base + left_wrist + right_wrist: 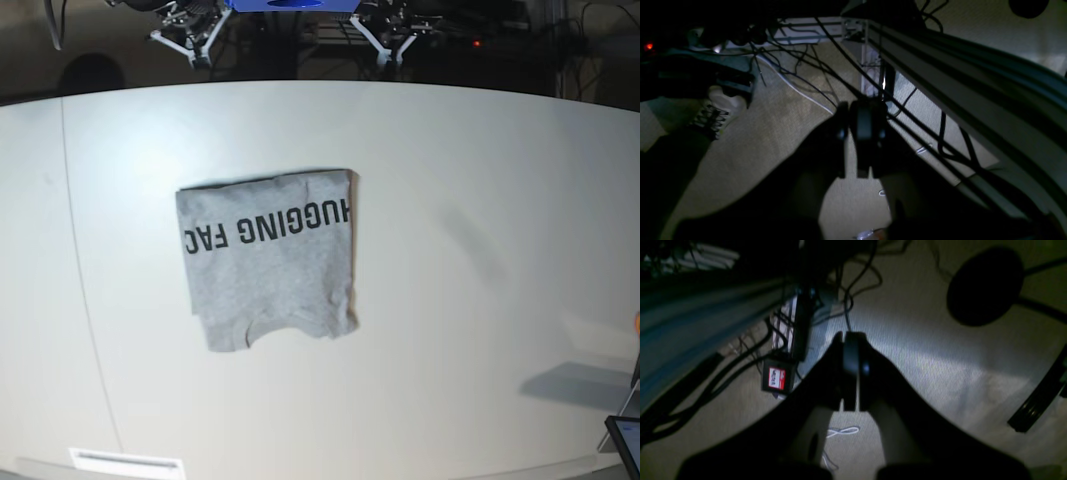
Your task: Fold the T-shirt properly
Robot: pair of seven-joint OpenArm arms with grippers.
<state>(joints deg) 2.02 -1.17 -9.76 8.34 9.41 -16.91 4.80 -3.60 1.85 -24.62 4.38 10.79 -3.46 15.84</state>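
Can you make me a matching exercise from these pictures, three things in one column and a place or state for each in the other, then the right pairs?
1. T-shirt
2. left gripper
3. shoe

A. on the carpet beside cables
B. folded on the white table, lettering up
C. fingers closed, holding nothing, off the table

Pairs: 1-B, 2-C, 3-A
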